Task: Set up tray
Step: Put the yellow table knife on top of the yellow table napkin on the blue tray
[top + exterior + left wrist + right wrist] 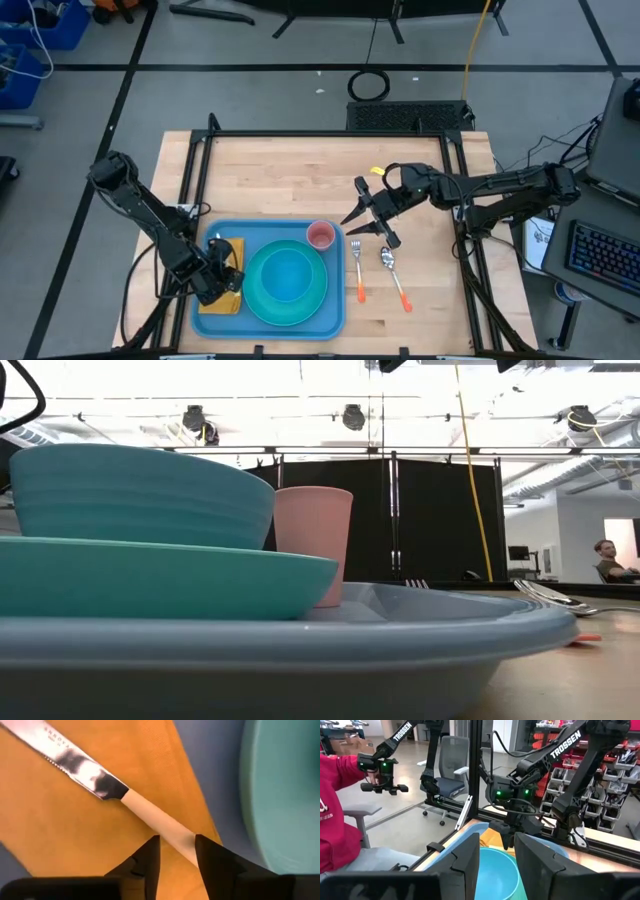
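Two jaws of the left gripper (pixel 176 851) straddle the pale handle of a knife (pixel 120 794), partly spread and not plainly pinching it; its long axis runs slantwise away from them across the orange napkin (pixel 60 820). Both lie on the tray (pixel 335 318) beside the plate (pixel 262 308); the right gripper (pixel 372 218) hangs over the counter (pixel 290 180), jaws apart, holding nothing.

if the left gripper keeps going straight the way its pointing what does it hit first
Likely the knife's cream handle, which lies between the left gripper's fingers; beneath it is the orange napkin on the tray. Depth is unclear.
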`<state>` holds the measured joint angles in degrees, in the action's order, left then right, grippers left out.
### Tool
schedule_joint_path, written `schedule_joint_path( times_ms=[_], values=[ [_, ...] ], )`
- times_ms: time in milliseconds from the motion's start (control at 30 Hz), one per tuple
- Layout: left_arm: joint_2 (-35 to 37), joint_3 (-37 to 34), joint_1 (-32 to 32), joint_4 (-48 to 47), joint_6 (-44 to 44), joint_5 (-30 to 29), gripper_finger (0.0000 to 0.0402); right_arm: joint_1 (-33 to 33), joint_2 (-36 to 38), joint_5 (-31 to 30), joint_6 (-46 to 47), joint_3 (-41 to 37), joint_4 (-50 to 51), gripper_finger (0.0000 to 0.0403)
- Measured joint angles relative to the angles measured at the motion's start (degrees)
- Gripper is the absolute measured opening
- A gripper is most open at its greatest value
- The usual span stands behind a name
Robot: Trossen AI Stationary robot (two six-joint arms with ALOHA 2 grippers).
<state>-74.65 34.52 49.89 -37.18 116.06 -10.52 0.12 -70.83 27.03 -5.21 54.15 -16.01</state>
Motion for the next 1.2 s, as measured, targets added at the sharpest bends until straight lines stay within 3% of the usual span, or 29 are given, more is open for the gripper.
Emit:
schedule_joint_path(
  times_ms=[300, 733, 933, 1200],
  values=[
    [0.0, 0.0, -0.1, 0.4, -0.2, -2.2, 0.0118, 0.0, 0.0, 0.0, 0.0, 0.0, 0.0, 0.0114],
    [-0.4, 0.4, 0.0, 0.0, -2.6, 11.6, 0.0117, 0.0, 0.0, 0.0, 0.0, 0.0, 0.0, 0.0114],
    [-0.3, 0.6, 0.1, 0.0, -1.3, 5.7, 0.0117, 0.0, 0.0, 0.0, 0.0, 0.0, 0.0, 0.0114],
    [-0.2, 0.6, -0.7, 0.8, -0.6, 7.5, 0.0117, 0.0, 0.0, 0.0, 0.0, 0.0, 0.0, 0.0114]
  ],
)
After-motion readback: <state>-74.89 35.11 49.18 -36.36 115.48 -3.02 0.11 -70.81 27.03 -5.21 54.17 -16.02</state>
